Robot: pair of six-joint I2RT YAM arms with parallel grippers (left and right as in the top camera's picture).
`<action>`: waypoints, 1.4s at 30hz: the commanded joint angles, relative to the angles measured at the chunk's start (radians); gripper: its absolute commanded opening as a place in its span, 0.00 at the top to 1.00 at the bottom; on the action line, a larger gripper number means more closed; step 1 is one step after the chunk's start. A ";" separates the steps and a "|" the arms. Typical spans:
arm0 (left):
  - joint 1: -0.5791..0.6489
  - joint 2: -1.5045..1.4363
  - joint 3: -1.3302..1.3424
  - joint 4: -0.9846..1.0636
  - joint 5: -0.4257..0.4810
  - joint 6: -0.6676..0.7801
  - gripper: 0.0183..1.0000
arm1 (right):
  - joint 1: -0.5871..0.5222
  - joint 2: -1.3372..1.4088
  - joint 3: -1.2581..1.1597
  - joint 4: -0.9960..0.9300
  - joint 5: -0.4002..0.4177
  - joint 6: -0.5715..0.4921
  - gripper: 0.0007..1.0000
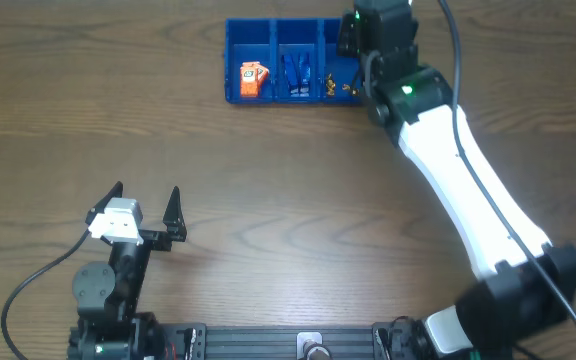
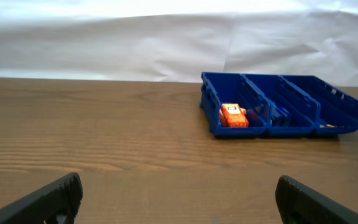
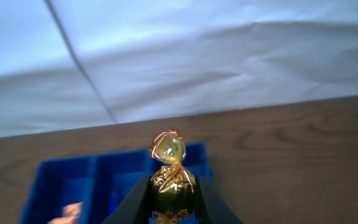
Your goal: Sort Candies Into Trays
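Inside right gripper (image 3: pixel 173 190), one gold candy (image 3: pixel 168 151) clamped

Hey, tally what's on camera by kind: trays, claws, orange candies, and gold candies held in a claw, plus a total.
blue tray: 1
claws: 2, the left claw and the right claw
orange candies: 2
gold candy held in the right claw: 1
total: 6

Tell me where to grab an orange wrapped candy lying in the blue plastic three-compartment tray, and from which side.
Grip one orange wrapped candy across its blocky middle, coming straight down. It lies flat in the blue plastic tray's end compartment, near one end wall, so the walls likely block any sideways approach. The open left gripper is free.
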 commanded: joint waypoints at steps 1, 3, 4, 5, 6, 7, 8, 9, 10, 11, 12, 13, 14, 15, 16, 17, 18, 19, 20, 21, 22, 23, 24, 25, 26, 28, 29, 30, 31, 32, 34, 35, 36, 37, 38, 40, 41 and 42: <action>-0.001 -0.006 -0.020 -0.031 0.025 0.000 0.00 | -0.040 0.152 -0.018 0.080 0.009 -0.075 0.87; -0.001 -0.006 -0.020 -0.031 0.025 0.000 0.00 | -0.059 0.197 -0.018 0.089 -0.031 -0.075 0.87; -0.001 -0.006 -0.020 -0.031 0.025 0.000 0.00 | -0.064 0.208 -0.018 0.089 -0.048 -0.075 0.87; -0.001 -0.006 -0.020 -0.031 0.025 0.000 0.00 | -0.069 0.219 -0.018 0.092 -0.059 -0.075 0.87; -0.001 -0.006 -0.020 -0.031 0.025 0.000 0.00 | -0.073 0.230 -0.018 0.093 -0.060 -0.074 0.87; -0.001 -0.006 -0.020 -0.031 0.025 0.000 0.00 | -0.075 0.239 -0.018 0.095 -0.063 -0.075 0.87; -0.001 -0.006 -0.020 -0.031 0.025 0.000 0.00 | -0.075 0.244 -0.018 0.096 -0.063 -0.075 0.87; -0.001 -0.006 -0.020 -0.031 0.025 0.000 0.00 | -0.075 0.248 -0.018 0.098 -0.064 -0.075 0.87; -0.001 -0.006 -0.020 -0.031 0.025 0.000 0.00 | -0.075 0.251 -0.018 0.103 -0.066 -0.075 0.87; -0.001 -0.006 -0.020 -0.031 0.025 0.000 0.00 | -0.074 0.255 -0.018 0.106 -0.066 -0.075 0.87; -0.001 -0.006 -0.020 -0.031 0.025 0.000 0.00 | -0.072 0.257 -0.018 0.108 -0.067 -0.075 0.87; -0.001 -0.006 -0.020 -0.031 0.025 0.000 0.00 | -0.072 0.259 -0.018 0.110 -0.067 -0.075 0.87; -0.001 -0.006 -0.020 -0.031 0.025 0.000 0.00 | -0.072 0.261 -0.018 0.110 -0.067 -0.075 0.87; -0.001 -0.006 -0.020 -0.031 0.025 0.000 0.00 | -0.072 0.265 -0.018 0.110 -0.067 -0.075 0.87; -0.001 -0.006 -0.020 -0.031 0.025 0.000 0.00 | -0.072 0.267 -0.018 0.110 -0.067 -0.075 0.86; -0.001 -0.006 -0.020 -0.031 0.025 0.000 0.00 | -0.070 0.269 -0.018 0.110 -0.068 -0.075 0.86; -0.001 -0.006 -0.020 -0.031 0.025 0.000 0.00 | -0.068 0.272 -0.018 0.110 -0.073 -0.075 0.86; -0.001 -0.006 -0.020 -0.031 0.025 0.000 0.00 | -0.064 0.274 -0.018 0.110 -0.077 -0.075 0.86; -0.001 -0.006 -0.020 -0.031 0.025 0.000 0.00 | -0.061 0.278 -0.018 0.111 -0.079 -0.075 0.86; -0.001 -0.006 -0.020 -0.031 0.025 0.000 0.00 | -0.058 0.282 -0.018 0.111 -0.079 -0.075 0.86; -0.001 -0.006 -0.020 -0.031 0.025 0.000 0.00 | -0.058 0.285 -0.018 0.111 -0.079 -0.075 0.86; -0.001 -0.006 -0.020 -0.031 0.025 0.000 0.00 | -0.058 0.287 -0.018 0.111 -0.079 -0.075 0.86; -0.001 -0.006 -0.020 -0.031 0.025 0.000 0.00 | -0.058 0.290 -0.018 0.111 -0.079 -0.075 0.84; -0.001 -0.006 -0.020 -0.031 0.025 0.000 0.00 | -0.058 0.293 -0.018 0.111 -0.079 -0.075 0.83; -0.001 -0.006 -0.020 -0.031 0.025 0.000 0.00 | -0.058 0.293 -0.018 0.111 -0.082 -0.075 0.82; -0.001 -0.006 -0.020 -0.031 0.025 0.000 0.00 | -0.058 0.293 -0.018 0.112 -0.082 -0.075 0.79; -0.001 -0.006 -0.020 -0.031 0.025 0.000 0.00 | -0.058 0.293 -0.018 0.112 -0.082 -0.075 0.78; -0.001 -0.006 -0.020 -0.031 0.025 0.000 0.00 | -0.058 0.293 -0.018 0.111 -0.082 -0.075 0.74; -0.001 -0.006 -0.020 -0.031 0.025 0.000 0.00 | -0.058 0.293 -0.018 0.111 -0.082 -0.075 0.71; -0.001 -0.006 -0.020 -0.031 0.025 0.000 0.00 | -0.058 0.293 -0.018 0.111 -0.083 -0.075 0.57; -0.001 -0.006 -0.020 -0.031 0.025 0.000 0.00 | -0.058 0.293 -0.018 0.111 -0.093 -0.075 0.05; -0.001 -0.006 -0.020 -0.031 0.025 0.000 0.00 | -0.058 0.293 -0.018 0.112 -0.093 -0.075 0.00; -0.001 -0.006 -0.020 -0.031 0.025 0.000 0.00 | -0.058 0.292 -0.018 0.115 -0.093 -0.075 0.00; -0.001 -0.006 -0.020 -0.031 0.025 0.000 0.00 | -0.058 0.287 -0.018 0.117 -0.093 -0.075 0.00; -0.001 -0.006 -0.020 -0.031 0.025 0.000 0.00 | -0.058 0.276 -0.018 0.117 -0.091 -0.076 0.00; -0.001 -0.006 -0.020 -0.031 0.025 0.000 0.00 | -0.058 0.231 -0.018 0.114 -0.089 -0.076 0.00; -0.001 -0.006 -0.020 -0.031 0.025 0.000 0.00 | -0.062 0.175 -0.018 0.110 -0.090 -0.095 0.00; -0.001 -0.006 -0.020 -0.031 0.025 0.000 0.00 | -0.069 0.121 -0.018 0.103 -0.090 -0.125 0.00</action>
